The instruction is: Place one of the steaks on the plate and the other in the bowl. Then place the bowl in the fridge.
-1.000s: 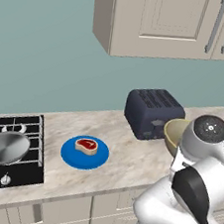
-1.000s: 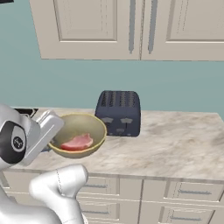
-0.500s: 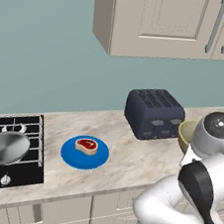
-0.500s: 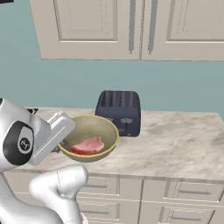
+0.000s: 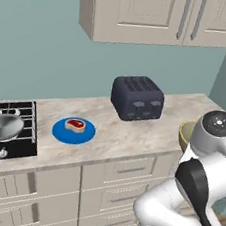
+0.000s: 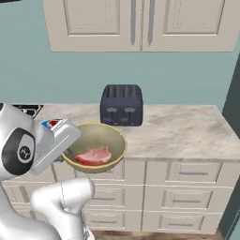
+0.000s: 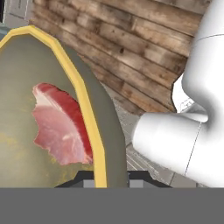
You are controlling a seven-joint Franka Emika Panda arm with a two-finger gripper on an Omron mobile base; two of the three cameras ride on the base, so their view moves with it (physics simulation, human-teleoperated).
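The yellowish-olive bowl (image 6: 96,146) hangs off the counter's front edge in the gripper (image 6: 70,152), whose narrow jaws pinch its rim, and one pale pink steak (image 6: 93,155) lies inside it (its redder edge shows in the hand view). The second steak (image 5: 75,125), deep red with a whitish fat rim, sits on the single blue plate (image 5: 62,132) on the counter (image 5: 132,133), between the stove (image 5: 11,132) and the dark toaster (image 5: 137,98). Two steaks, one bowl, one plate.

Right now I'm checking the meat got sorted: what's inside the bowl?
The bowl holds one pale pink steak lying flat on its bottom. Whatever lies beneath the steak is covered.
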